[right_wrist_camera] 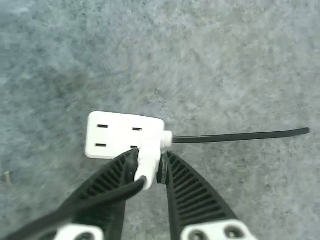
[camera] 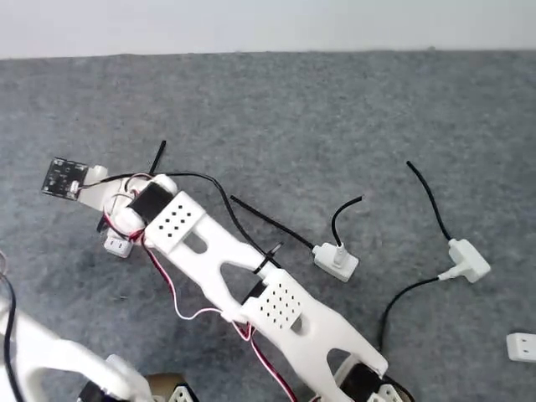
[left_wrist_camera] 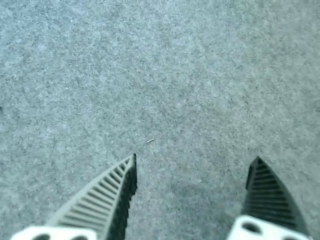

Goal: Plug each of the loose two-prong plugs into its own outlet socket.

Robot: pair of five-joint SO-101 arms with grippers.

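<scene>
My right gripper [right_wrist_camera: 148, 154] is shut on a white two-prong plug [right_wrist_camera: 150, 159], whose short black cord [right_wrist_camera: 240, 136] rises back over the left finger. The plug's front end touches a corner of a white outlet socket [right_wrist_camera: 122, 134] lying flat with its slots facing up; the prongs are hidden. In the high view this arm stretches to the far left, over that outlet socket [camera: 117, 244]. Elsewhere, my left gripper [left_wrist_camera: 195, 165] hangs open above bare grey carpet, nothing between its fingers.
A white plug-and-socket pair [camera: 337, 261] with black cords lies mid-table, and another pair [camera: 467, 260] lies to the right. A single white outlet [camera: 522, 346] sits at the right edge. The left arm [camera: 50, 360] stays at the bottom left corner.
</scene>
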